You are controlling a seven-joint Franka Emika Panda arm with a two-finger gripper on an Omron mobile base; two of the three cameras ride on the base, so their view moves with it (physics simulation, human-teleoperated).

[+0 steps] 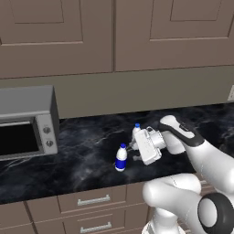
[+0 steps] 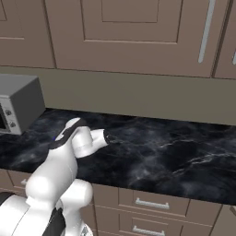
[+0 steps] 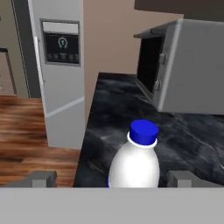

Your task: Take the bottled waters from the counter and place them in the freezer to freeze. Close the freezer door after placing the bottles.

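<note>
Only leftward: second bottle (image 1: 136,131) behind gripper (image 1: 133,151).

The light is even and flat in all three views, with no visible lamp and no hard glare. The wall cabinets (image 1: 114,32) are evenly lit and look soft. The black counter (image 1: 87,155) carries pale veining and a faint dull sheen, no sharp highlight. A bottle (image 1: 121,157) at the centre of the left base view throws a weak dark patch at its foot. The microwave (image 1: 27,121) at the left edge has a bright top and a near-black window. All pictures are low in detail, with jagged edges. In the hand view the near bottle (image 3: 135,164) shades smoothly from white to grey; the fridge (image 3: 61,65) at the upper left is slightly soft.
</note>
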